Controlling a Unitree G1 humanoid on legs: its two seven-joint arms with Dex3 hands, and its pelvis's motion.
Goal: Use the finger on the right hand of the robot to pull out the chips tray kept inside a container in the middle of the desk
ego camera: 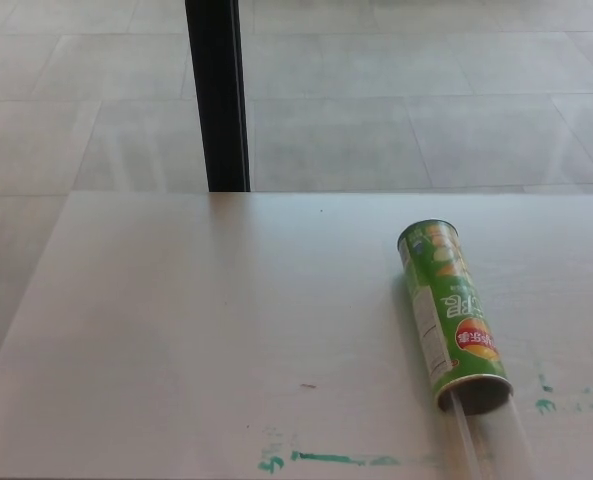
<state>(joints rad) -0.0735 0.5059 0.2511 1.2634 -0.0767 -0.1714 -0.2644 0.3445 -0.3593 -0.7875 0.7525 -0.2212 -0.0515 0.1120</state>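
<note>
- Well, a green chips can [450, 315] lies on its side on the counter [226, 300], open mouth nearest.
- Clear tray [491, 440] pokes out.
- Neither hand shows, so fingers can't be judged.

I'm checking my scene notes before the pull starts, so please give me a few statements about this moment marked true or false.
1. The green chips can stands upright on the desk. False: it lies on its side.
2. The can's open end faces the near edge of the white desk. True.
3. A clear tray sticks out of the can's open end toward the near edge. True.
4. The robot's right hand is touching the tray. False: neither hand is in view.
5. The can lies left of the black post. False: it lies to the post's right, on the robot's right side of the desk.
6. Green smears mark the desk near its front edge. True.
</note>
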